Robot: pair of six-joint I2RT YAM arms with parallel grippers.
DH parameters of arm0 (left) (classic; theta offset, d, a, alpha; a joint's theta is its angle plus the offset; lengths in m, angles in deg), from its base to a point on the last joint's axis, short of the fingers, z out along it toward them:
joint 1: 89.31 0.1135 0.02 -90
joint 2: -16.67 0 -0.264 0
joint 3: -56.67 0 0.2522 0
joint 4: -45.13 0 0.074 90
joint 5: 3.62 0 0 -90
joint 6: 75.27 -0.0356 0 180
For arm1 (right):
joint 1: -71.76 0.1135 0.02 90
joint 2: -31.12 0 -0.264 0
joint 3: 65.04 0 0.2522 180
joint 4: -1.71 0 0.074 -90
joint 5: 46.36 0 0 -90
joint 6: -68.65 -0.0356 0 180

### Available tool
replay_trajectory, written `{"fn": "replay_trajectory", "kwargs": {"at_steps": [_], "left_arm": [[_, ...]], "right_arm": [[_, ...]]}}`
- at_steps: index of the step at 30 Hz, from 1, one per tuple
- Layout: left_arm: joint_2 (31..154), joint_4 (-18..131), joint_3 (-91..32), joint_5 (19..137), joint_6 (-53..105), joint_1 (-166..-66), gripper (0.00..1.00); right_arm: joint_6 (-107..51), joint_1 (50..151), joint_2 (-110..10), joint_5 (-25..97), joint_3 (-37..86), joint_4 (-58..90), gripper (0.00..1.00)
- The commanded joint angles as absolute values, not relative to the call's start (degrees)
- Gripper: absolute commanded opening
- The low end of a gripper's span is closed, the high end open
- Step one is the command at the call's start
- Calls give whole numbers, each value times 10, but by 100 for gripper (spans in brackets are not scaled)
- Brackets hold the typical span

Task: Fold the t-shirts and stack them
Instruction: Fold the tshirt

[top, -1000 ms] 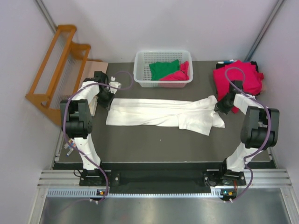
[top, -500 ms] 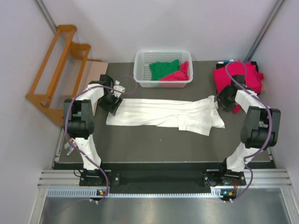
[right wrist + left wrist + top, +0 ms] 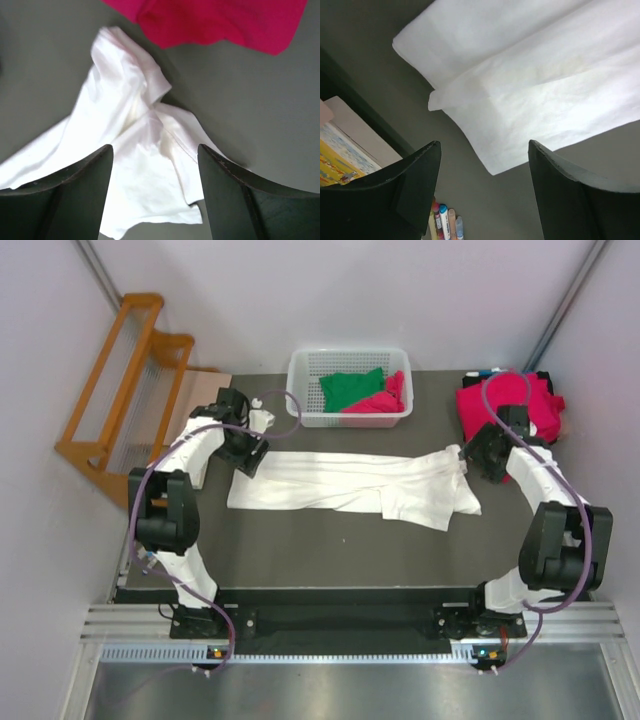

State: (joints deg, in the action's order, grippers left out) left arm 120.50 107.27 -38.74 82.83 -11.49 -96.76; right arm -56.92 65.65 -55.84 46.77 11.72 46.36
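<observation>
Dark grey tabletop (image 3: 330,550) carries a long white cloth t-shirt (image 3: 340,483), folded into a strip across its middle. Left claw (image 3: 250,457) hangs wide over the strip's left end, and right claw (image 3: 478,462) hangs wide over the bunched right end; both are empty. Folded crimson-pink shirts (image 3: 510,405) lie at the far right corner.

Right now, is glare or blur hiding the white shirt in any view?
Left wrist: the white shirt washes out toward the right, fold edges readable. Right wrist: evenly lit, wrinkles clear; the near fingers are dark and soft. Top external: sharp, no glare.
</observation>
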Motion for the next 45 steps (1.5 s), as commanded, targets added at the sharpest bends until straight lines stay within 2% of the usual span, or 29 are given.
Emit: {"fn": "replay_trajectory", "kwargs": {"at_steps": [1, 8, 14, 18, 24, 31, 39, 45], "left_arm": [[1188, 1110, -427, 777, -89, -983, 76], [1239, 1120, -454, 739, -53, -1079, 77], [1297, 1117, -497, 761, -43, -1144, 77], [1326, 1115, -518, 757, -37, -1140, 77], [1337, 1088, -487, 783, -40, -1138, 76], [1335, 1067, -457, 796, -39, -1138, 76], [1319, 1055, -426, 812, -45, -1138, 76], [1306, 1046, -405, 820, -49, -1138, 76]], "right_arm": [[-573, 664, -545, 438, 81, 448, 67], [-585, 674, -576, 402, 72, 418, 59], [-584, 675, -619, 393, 108, 410, 43], [-584, 675, -648, 388, 126, 405, 34], [-584, 675, -667, 378, 148, 403, 26], [-589, 672, -680, 384, 185, 408, 24], [-620, 649, -764, 336, 264, 409, 24], [-644, 633, -813, 309, 285, 396, 19]]}}
